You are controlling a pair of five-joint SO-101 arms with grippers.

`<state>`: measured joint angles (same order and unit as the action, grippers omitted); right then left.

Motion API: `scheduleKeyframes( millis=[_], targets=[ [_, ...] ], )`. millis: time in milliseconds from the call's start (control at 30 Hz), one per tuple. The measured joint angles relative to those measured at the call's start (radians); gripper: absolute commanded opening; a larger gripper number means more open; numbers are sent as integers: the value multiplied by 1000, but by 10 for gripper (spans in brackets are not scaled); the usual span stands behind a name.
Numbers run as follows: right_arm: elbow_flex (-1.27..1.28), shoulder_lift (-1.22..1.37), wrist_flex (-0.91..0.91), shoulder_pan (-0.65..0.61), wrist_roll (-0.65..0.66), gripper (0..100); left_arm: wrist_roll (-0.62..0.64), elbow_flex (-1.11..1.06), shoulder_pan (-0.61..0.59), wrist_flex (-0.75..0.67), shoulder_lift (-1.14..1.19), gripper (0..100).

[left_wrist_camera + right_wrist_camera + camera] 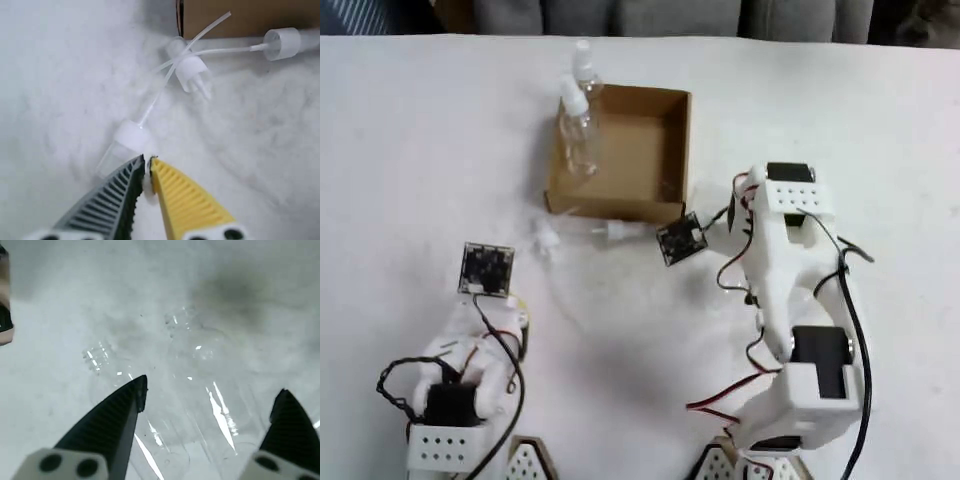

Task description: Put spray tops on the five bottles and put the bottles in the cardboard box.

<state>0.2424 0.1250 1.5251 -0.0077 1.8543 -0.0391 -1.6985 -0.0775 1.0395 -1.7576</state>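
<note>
Bright overhead light, soft shadows

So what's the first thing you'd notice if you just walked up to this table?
Probably the brown cardboard box at the white table's far middle, with clear plastic bottles wearing white spray tops at its left side. Next, the left gripper, grey and yellow, pinched shut on a loose white spray top with a thin tube, and the right gripper, black, open above bare clear bottles lying down.
</note>
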Motion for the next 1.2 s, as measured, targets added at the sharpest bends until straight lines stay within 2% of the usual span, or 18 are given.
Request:
scheduleKeyframes(
  millis=[100, 267, 433, 600, 633, 733, 967, 1200],
  targets=[
    [0, 46, -28, -2, 0, 343, 0, 0, 0, 0, 0, 25],
    [0, 104, -77, 8, 0, 221, 0, 0, 0, 0, 0, 25],
    [-11, 158, -118, 5, 0, 165, 0, 0, 0, 0, 0, 24],
    [-25, 170, -140, 3, -2, 15, 0, 0, 0, 0, 0, 24],
    [-29, 172, -146, 3, -6, 13, 0, 0, 0, 0, 0, 24],
    [-55, 175, -153, 5, -97, 22, 0, 0, 0, 0, 0, 24],
    [-127, 137, -157, 35, -411, 16, 0, 0, 0, 0, 0, 24],
    [-132, -2, -150, 149, -755, 16, 0, 0, 0, 0, 0, 24]
  ],
)
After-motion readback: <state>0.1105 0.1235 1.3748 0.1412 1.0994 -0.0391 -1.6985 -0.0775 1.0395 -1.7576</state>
